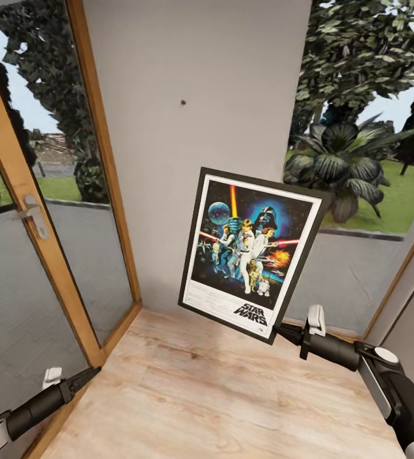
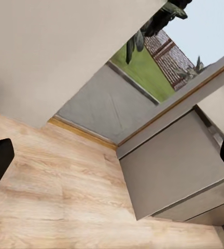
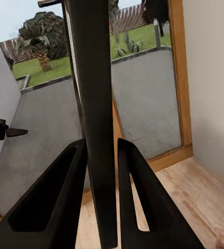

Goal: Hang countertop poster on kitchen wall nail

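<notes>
Two arms reach out low over the wood floor (image 1: 219, 395). The right gripper (image 1: 282, 331) is clamped on the lower right corner of the one poster (image 1: 250, 252), its two fingers (image 3: 138, 197) pinching the frame edge-on (seen from the wrist). The left gripper (image 1: 87, 376) hangs empty, jaws spread, well left of the poster. The poster floats tilted before the grey wall (image 1: 194, 76). One nail (image 1: 183, 102) sits above the poster, apart from it.
</notes>
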